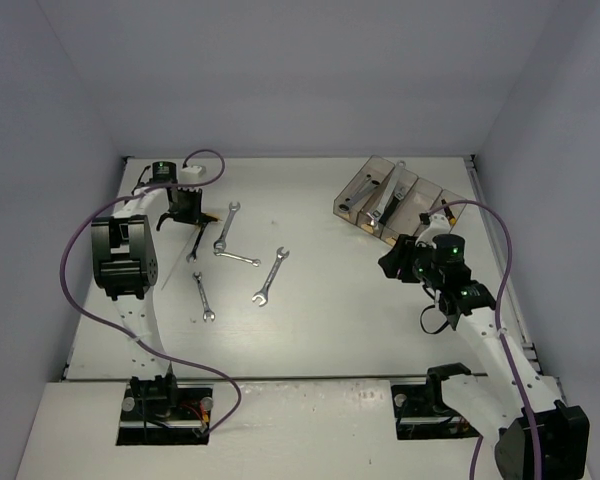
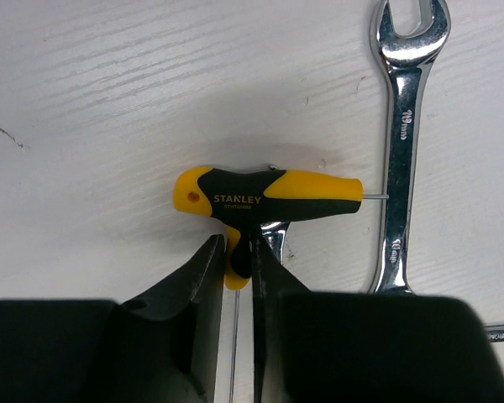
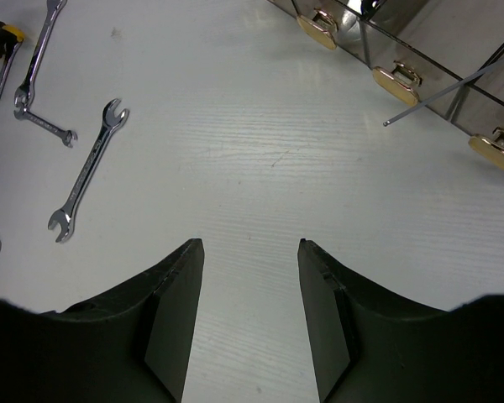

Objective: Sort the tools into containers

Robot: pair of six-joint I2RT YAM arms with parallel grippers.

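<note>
The left jaws pinch the stem of a yellow-and-black T-handled driver (image 2: 269,195) lying on the white bench (image 1: 320,320) beside a silver wrench (image 2: 401,143); the right jaws hang partly open, empty.

Our left arm (image 1: 128,262) stretches towards the far left corner, wrist bent downward. Its left tool (image 2: 235,245) points down, the fingers (image 2: 203,277) drawn close together and pinching the stem of the T-handle driver (image 2: 269,195). Our right arm (image 1: 468,300) folds inward, and its right tool (image 3: 250,248) hangs free with fingers partly spread.
</note>
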